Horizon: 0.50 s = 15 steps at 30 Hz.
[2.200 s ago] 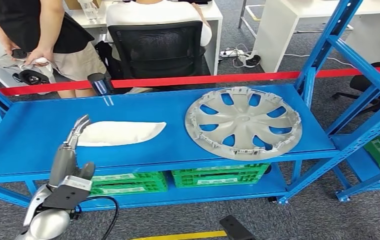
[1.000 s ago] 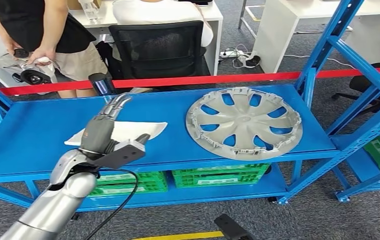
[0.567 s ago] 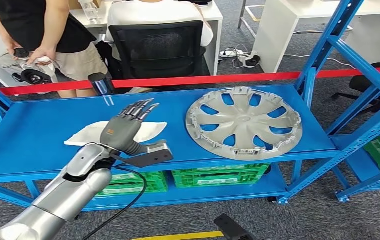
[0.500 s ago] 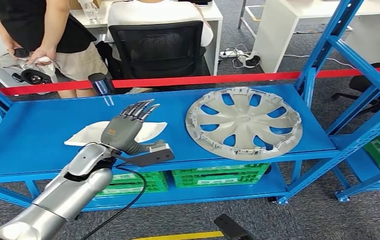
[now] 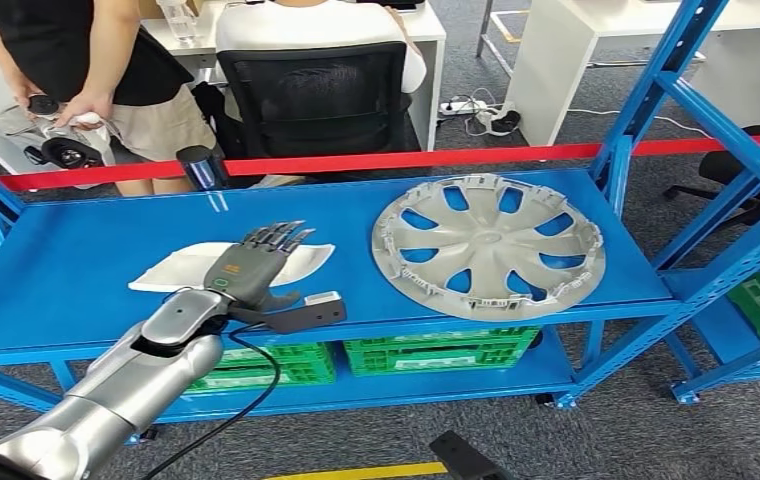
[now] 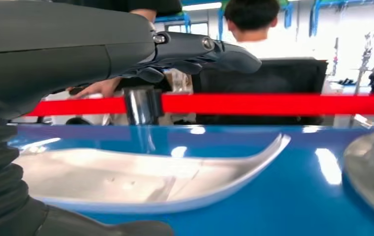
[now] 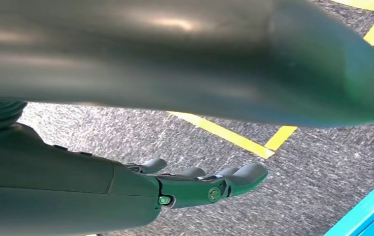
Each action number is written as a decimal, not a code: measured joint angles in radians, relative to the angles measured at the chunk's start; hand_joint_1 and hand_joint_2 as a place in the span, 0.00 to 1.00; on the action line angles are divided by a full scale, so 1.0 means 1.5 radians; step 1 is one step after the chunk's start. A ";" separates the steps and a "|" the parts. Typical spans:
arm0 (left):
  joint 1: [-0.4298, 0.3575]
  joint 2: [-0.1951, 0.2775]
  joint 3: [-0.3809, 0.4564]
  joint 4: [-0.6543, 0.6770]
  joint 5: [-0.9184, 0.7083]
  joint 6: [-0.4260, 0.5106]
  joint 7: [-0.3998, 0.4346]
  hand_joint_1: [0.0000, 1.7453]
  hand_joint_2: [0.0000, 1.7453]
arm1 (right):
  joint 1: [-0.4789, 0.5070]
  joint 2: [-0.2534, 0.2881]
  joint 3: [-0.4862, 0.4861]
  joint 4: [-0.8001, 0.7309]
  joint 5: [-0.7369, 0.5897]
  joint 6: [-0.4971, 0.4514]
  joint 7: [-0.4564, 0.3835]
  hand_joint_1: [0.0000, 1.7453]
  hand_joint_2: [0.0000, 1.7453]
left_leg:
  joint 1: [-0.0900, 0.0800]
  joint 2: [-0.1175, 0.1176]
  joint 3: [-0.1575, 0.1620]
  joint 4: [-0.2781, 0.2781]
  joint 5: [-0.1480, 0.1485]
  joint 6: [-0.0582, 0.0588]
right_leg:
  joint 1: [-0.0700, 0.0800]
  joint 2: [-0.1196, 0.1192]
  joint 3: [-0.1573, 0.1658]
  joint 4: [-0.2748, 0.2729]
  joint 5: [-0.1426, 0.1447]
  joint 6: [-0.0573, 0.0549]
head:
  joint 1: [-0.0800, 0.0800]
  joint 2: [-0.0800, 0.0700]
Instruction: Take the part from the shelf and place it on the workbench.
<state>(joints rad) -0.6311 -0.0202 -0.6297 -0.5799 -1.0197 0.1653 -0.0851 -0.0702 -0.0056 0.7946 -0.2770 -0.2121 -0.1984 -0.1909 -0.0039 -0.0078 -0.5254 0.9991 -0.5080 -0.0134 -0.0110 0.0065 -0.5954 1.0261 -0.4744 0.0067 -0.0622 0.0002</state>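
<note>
1. Over the white part (image 5: 231, 267) on the blue shelf (image 5: 76, 270), the left hand (image 5: 246, 270) hovered with its fingers (image 5: 278, 236) stretched out and spread, released and grasping nothing.
2. In the left wrist view those fingers (image 6: 202, 49) reached out above the white part (image 6: 140, 174), clear of it, with the thumb (image 6: 106, 227) low beside the part's near edge.
3. The white part was a long, shallow, curved shell lying flat on the left half of the shelf top, one tapered end pointing toward the hubcap (image 5: 487, 245).
4. The hubcap, silver with blue showing through its slots, lay flat on the right half of the same shelf, apart from the white part.
5. The silver left arm (image 5: 126, 385) came up from the lower left, a black cable hanging beneath it.
6. The right hand (image 7: 195, 187) hung over grey carpet (image 7: 126, 132) with yellow floor lines (image 7: 234, 137); its fingers (image 7: 246, 174) were loosely extended and held nothing.
7. Green crates (image 5: 436, 352) sat on the lower level of the shelf.
8. A red barrier tape (image 5: 396, 159) ran behind the shelf.
9. Beyond the tape a person sat in a black office chair (image 5: 318, 95) facing away, and another person (image 5: 86, 60) stood to the left.
</note>
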 joint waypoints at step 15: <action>0.001 0.003 0.002 0.017 0.014 -0.031 0.000 0.00 1.00 | 0.002 -0.001 0.000 0.000 0.004 0.001 0.003 0.00 0.00 | 0.000 0.000 0.000 0.000 0.000 0.000 | 0.000 0.000 0.000 0.000 0.000 0.000 | 0.000 0.000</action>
<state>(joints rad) -0.6297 -0.0155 -0.6274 -0.5547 -0.9993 0.1185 -0.0848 -0.0677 -0.0069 0.7946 -0.2770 -0.2063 -0.1976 -0.1865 -0.0039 -0.0079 -0.5255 0.9991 -0.5080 -0.0134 -0.0110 0.0065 -0.5954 1.0261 -0.4744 0.0068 -0.0622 0.0001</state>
